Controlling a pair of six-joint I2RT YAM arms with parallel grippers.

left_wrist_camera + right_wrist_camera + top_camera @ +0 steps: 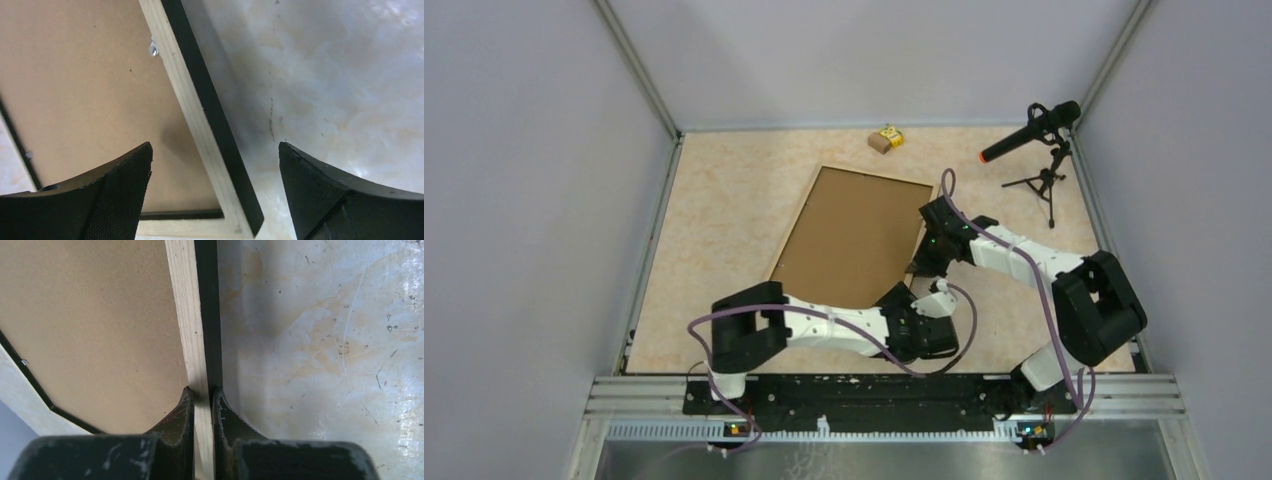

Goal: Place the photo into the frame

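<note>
Right gripper (pixel 202 392) is pinching the frame (pixel 192 315) by its rim; left gripper (pixel 215 148) is gaping, empty.
Such an edge-only pinch is risking a twisting slip (backing board (pixel 90 90) is facing up).

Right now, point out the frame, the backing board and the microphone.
frame (pixel 187 315), right wrist view, light-wood rim.
backing board (pixel 854 240), top view, middle of brown face.
microphone (pixel 1031 132), top view, black barrel.

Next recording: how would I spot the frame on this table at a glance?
On the beige table, look at its middle. The frame lies face down, skewed, a large rectangle with a light-wood rim around a brown backing board; the small yellow box and microphone stand behind it are much smaller.
</note>
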